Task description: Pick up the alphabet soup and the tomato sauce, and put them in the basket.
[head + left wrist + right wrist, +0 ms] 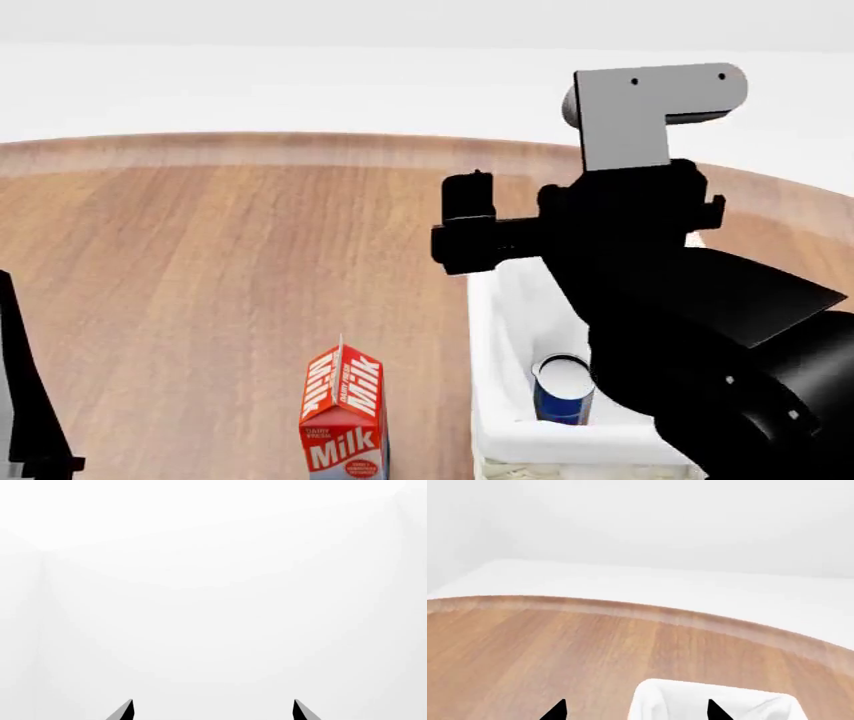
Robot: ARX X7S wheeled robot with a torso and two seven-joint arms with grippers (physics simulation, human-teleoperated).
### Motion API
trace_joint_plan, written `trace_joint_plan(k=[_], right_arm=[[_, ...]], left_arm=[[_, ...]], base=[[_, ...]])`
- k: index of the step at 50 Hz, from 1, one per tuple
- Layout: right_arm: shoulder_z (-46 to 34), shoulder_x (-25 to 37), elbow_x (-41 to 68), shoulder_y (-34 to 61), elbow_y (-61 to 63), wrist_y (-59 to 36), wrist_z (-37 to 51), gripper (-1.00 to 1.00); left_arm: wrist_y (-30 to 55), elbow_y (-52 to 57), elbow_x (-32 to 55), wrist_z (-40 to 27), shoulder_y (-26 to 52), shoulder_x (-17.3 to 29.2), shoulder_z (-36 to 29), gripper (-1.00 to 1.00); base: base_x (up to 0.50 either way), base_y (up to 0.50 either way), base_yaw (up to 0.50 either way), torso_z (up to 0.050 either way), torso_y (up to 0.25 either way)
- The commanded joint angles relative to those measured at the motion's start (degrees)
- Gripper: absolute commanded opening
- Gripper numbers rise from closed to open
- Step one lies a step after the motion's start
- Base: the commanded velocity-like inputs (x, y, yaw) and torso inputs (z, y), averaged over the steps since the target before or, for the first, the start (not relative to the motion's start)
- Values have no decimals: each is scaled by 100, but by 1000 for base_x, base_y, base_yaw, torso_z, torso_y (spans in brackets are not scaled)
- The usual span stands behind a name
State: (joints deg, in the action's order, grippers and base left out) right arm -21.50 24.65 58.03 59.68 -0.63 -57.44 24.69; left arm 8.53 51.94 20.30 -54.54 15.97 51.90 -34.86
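Note:
The alphabet soup (563,392), a blue can with a pale top, stands upright inside the basket (487,350), near its front left corner. The tomato sauce is out of view. My right arm (627,270) reaches over the basket and hides most of it. In the right wrist view, my right gripper (635,710) is open and holds nothing. It points over the basket's white-lined far corner (660,700) toward the table's far edge. My left gripper (213,710) is open and empty, facing only blank white.
A red and white milk carton (344,415) stands on the wooden table (240,260) just left of the basket. A black part of my left arm (27,400) shows at the far left edge. The table's curved far edge (627,611) meets a white floor.

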Motion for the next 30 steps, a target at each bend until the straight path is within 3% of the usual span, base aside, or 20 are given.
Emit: trace_joint_plan(k=[1, 12, 15, 30], right_arm=[[246, 254, 958, -294, 1391, -771, 461, 100], [287, 276, 1769, -587, 2205, -1228, 975, 100], [272, 253, 2400, -683, 2702, -1511, 1469, 100], [166, 327, 3635, -1033, 3410, -1641, 2356, 100]], left_arm=[[51, 19, -12, 11, 30, -35, -27, 100], [118, 68, 0, 7, 59, -40, -34, 100], [160, 73, 5, 24, 98, -62, -48, 100], [292, 156, 59, 17, 174, -56, -40, 100]], base=[[0, 0, 0, 0, 0], [0, 0, 0, 0, 0], [0, 0, 0, 0, 0], [0, 0, 0, 0, 0]])
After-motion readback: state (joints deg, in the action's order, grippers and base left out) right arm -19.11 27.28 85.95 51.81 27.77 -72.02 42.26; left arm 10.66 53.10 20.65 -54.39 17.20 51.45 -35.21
